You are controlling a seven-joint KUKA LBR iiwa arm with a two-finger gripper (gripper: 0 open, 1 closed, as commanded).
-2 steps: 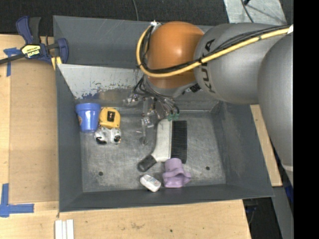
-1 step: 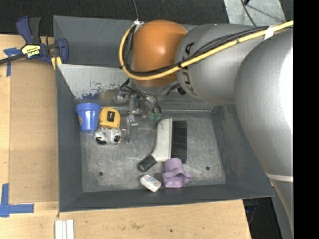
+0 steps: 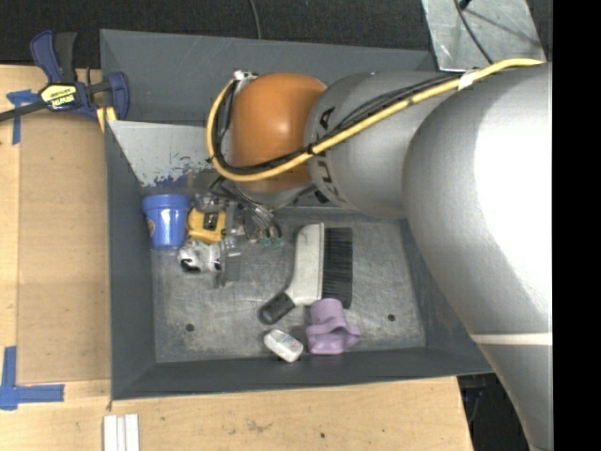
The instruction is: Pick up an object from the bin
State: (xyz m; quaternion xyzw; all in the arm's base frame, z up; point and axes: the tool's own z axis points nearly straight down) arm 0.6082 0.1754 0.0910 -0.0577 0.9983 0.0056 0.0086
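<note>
Claw (image 3: 223, 244) low in left-centre of frame, just right of blue cup (image 3: 167, 219); wide or narrow, cannot tell. White brush (image 3: 308, 266) further right.

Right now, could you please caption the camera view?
Gripper low at left of the bin, beside a blue cup; white brush nearby.

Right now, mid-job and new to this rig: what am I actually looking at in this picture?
One camera looks down into a grey metal bin. The big silver arm reaches in from the right, and the orange dome is part of it. Below that dome its pincer hangs low over the bin's left side, beside a blue cup and a small white thing. I cannot tell whether it holds anything. Further right lie a white-handled black brush, a purple lump and a pale oval piece.
</note>
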